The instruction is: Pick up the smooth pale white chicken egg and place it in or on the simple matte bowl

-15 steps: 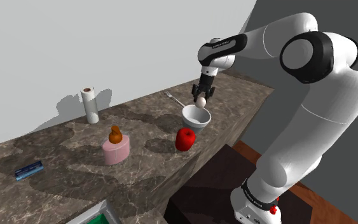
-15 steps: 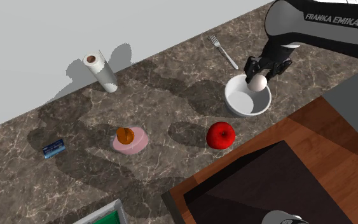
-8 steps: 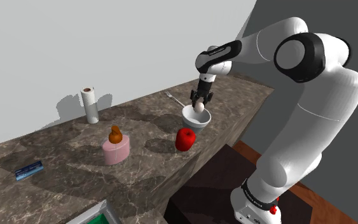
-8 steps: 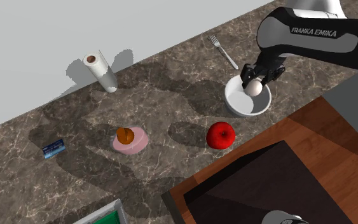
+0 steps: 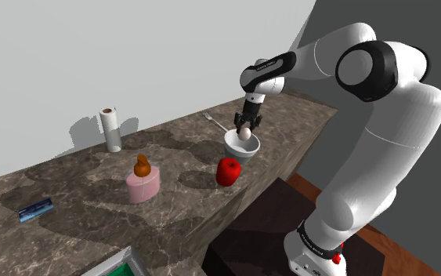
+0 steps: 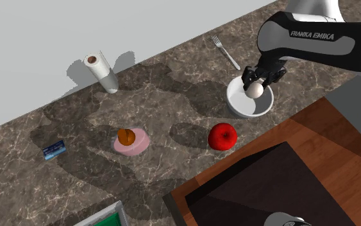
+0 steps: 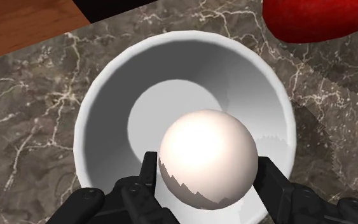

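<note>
A pale white egg [image 7: 209, 158] sits clasped between my two black fingers [image 7: 147, 177], straight over the inside of the white bowl [image 7: 101, 108]. In the shoulder view my gripper [image 5: 244, 131] hangs with the egg [image 5: 244, 135] at the bowl [image 5: 240, 149] mouth, near the counter's front edge. From the second exterior view the egg [image 6: 256, 90] lies over the far half of the bowl [image 6: 243, 106], the gripper [image 6: 257, 86] shut on it.
A red apple [image 5: 228, 171] stands close beside the bowl. A fork [image 6: 225, 51] lies behind it near the wall. A pink dish with an orange-brown thing [image 5: 142, 183], a paper towel roll [image 5: 111, 128] and a small blue item [image 5: 35, 210] sit farther along the marble counter [image 5: 85, 212].
The gripper carried the egg down from above the bowl's rim to its mouth, shifting slightly toward the shoulder view's left. Over the last half second it hardly moved.
</note>
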Controlling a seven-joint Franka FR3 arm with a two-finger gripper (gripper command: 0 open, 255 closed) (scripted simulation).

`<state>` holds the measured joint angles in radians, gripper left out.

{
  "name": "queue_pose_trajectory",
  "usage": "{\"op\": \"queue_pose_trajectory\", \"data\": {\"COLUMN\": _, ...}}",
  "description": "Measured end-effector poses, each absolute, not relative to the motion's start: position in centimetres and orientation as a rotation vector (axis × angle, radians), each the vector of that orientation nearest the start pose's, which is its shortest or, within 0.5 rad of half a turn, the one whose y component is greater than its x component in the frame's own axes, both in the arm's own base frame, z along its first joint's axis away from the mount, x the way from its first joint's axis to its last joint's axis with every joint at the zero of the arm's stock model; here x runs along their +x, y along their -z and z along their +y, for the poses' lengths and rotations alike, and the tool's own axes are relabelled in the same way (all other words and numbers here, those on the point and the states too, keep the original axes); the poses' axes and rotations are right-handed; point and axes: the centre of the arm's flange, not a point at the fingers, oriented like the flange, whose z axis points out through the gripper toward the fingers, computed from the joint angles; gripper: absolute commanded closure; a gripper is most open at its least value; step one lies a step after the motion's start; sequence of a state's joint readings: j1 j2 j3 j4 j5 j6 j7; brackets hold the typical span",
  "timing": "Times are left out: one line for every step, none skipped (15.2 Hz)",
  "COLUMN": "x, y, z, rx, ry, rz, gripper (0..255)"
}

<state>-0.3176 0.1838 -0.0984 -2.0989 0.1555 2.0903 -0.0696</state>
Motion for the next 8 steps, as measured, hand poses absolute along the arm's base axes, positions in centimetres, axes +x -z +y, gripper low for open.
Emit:
{"op": "queue_pose_trajectory", "data": {"x": 50.6, "y": -31.9, "z": -21.5, "rx": -2.910, "ry": -0.237, "rz": 0.646, "gripper": 0}}
{"op": "queue_pose_trajectory", "data": {"x": 50.6, "y": -31.9, "z": -21.5, "rx": -2.910, "ry": -0.237, "rz": 0.646, "gripper": 0}}
{"op": "queue_pose_trajectory", "data": {"x": 50.6, "y": -31.9, "z": -21.5, "rx": -2.910, "ry": -0.237, "rz": 0.646, "gripper": 0}}
{"op": "queue_pose_trajectory", "data": {"x": 50.6, "y": -31.9, "z": -21.5, "rx": -2.910, "ry": -0.237, "rz": 0.646, "gripper": 0}}
{"op": "queue_pose_trajectory", "data": {"x": 50.6, "y": -31.9, "z": -21.5, "rx": -2.910, "ry": -0.237, "rz": 0.646, "gripper": 0}}
{"op": "queue_pose_trajectory", "data": {"x": 50.6, "y": -31.9, "z": -21.5, "rx": -2.910, "ry": -0.237, "rz": 0.646, "gripper": 0}}
{"op": "queue_pose_trajectory", "data": {"x": 50.6, "y": -32.6, "z": -21.6, "rx": -2.910, "ry": -0.236, "rz": 0.646, "gripper": 0}}
{"op": "queue_pose_trajectory", "data": {"x": 50.8, "y": -33.5, "z": -21.8, "rx": -2.910, "ry": -0.235, "rz": 0.646, "gripper": 0}}
